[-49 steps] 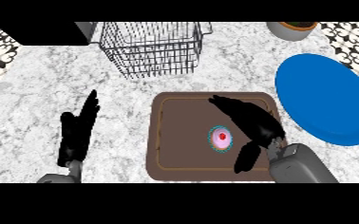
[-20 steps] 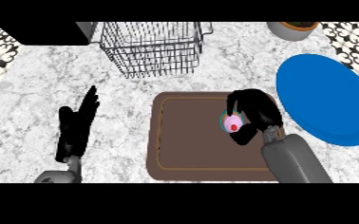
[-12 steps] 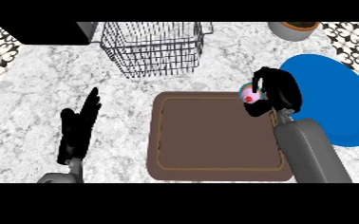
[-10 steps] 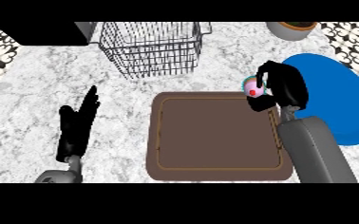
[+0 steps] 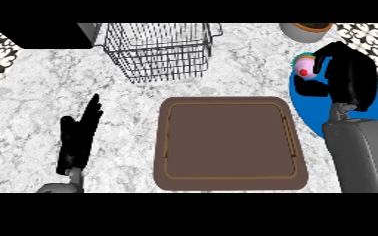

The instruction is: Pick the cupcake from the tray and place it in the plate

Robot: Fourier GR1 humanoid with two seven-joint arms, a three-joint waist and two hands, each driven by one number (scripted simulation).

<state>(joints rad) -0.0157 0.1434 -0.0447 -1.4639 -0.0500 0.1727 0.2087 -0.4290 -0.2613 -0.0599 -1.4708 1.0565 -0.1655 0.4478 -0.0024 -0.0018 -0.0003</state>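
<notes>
Above the left part of the round blue plate (image 5: pixel 310 111), right of the brown rectangular tray (image 5: pixel 229 142), the pink-frosted cupcake (image 5: pixel 303 68) is held, enclosed by the curled fingers of the black right hand (image 5: pixel 341 75). It is best lowered upright, further over the plate, before release. Left of the tray, the left hand (image 5: pixel 78 141) is rested, fingers straight. A wire basket (image 5: pixel 159 50) is set beyond the tray.

You look down on white-grey marbled table (image 5: pixel 88 75). Black wire basket (image 5: pixel 159 50) stands at back centre. Dark block (image 5: pixel 44 35) fills back left corner. Grey round pot (image 5: pixel 306 30) sits back right; black-and-white patterned tiles (image 5: pixel 358 32) beside it.
</notes>
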